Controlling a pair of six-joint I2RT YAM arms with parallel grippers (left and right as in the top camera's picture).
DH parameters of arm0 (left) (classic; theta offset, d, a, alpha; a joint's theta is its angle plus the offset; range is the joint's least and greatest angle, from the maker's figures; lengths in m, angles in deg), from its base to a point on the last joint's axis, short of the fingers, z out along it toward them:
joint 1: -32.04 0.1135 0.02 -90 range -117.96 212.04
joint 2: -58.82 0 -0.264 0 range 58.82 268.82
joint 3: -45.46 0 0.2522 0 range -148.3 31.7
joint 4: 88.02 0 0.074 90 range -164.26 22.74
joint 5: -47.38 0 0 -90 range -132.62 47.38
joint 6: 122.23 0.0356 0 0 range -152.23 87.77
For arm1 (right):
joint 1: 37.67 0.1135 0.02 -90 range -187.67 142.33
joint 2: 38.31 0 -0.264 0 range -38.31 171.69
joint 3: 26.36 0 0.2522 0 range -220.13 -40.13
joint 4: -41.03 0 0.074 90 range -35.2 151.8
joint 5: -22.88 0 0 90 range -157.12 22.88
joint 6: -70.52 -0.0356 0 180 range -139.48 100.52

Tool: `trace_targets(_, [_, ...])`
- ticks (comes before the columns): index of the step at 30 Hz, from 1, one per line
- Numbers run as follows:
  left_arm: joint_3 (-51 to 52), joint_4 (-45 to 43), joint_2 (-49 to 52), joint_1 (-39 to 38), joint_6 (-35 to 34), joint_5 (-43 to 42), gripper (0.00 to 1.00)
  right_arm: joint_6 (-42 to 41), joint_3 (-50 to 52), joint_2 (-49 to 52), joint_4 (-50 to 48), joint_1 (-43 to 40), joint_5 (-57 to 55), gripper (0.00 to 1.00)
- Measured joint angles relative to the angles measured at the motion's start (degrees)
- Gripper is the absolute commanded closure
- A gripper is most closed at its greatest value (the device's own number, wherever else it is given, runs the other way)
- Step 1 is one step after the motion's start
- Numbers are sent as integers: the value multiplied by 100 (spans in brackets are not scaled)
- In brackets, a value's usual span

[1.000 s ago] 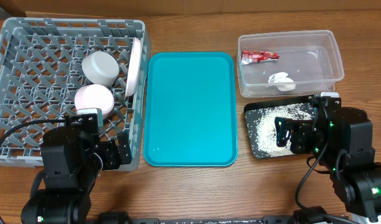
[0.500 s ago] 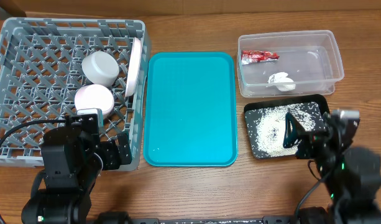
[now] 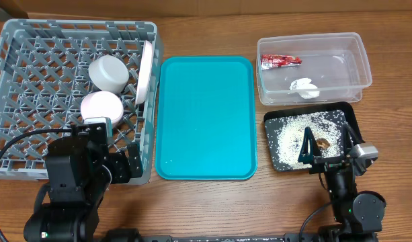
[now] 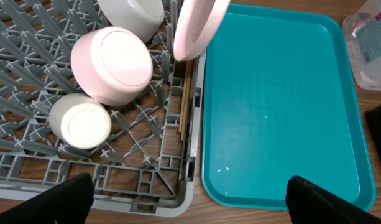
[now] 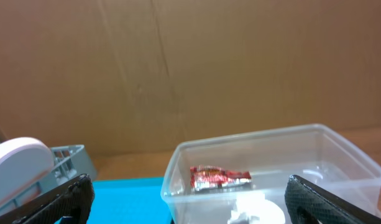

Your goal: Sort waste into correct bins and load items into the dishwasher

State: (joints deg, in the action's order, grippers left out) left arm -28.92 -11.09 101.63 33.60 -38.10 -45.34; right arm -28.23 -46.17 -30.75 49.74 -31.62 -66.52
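Wooden desk (image 3: 206,208) surface, with a brown cardboard backdrop on the far side. Grey dish rack (image 3: 78,27) sits at the far left. It holds a pale bowl (image 3: 110,72) and a pink bowl (image 3: 101,106), both upside down, and a small white cup (image 4: 83,122), also upside down, just near of the pink bowl. A white plate (image 3: 145,70) stands on edge against the rack's right wall, and the chopsticks (image 4: 184,102) lie along that wall beneath it. Teal tray (image 3: 206,114) lies centre, beside the rack, with nothing visible on it. Clear tub (image 3: 363,64) at the far right contains the red wrapper (image 3: 281,61) and the white tissue (image 3: 303,87), apart from each other. Black tray (image 3: 347,115) sits just near of the tub. Rice grains (image 3: 290,138) are scattered across its floor, with the brown scrap (image 3: 321,142) among them. Left gripper (image 4: 190,204) hangs over the rack's near right corner with its fingers spread wide, holding nothing. Right gripper (image 3: 326,149) is raised above the black tray's near edge and faces the far side. Its fingers are likewise wide apart and it holds nothing.
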Motion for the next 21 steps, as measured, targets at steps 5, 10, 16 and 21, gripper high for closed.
trace_targets(5, [0,0,0,0,0,0,0,181,317,-380,-13,-2,2,0])
trace_targets(10, [0,0,0,2,0,0,0,343,487,-673,343,-2,2,0])
trace_targets(16, [0,0,0,0,0,0,0,442,498,-682,1023,-4,55,0])
trace_targets(21, [0,0,0,0,0,0,0,518,498,-682,1023,-4,66,0])
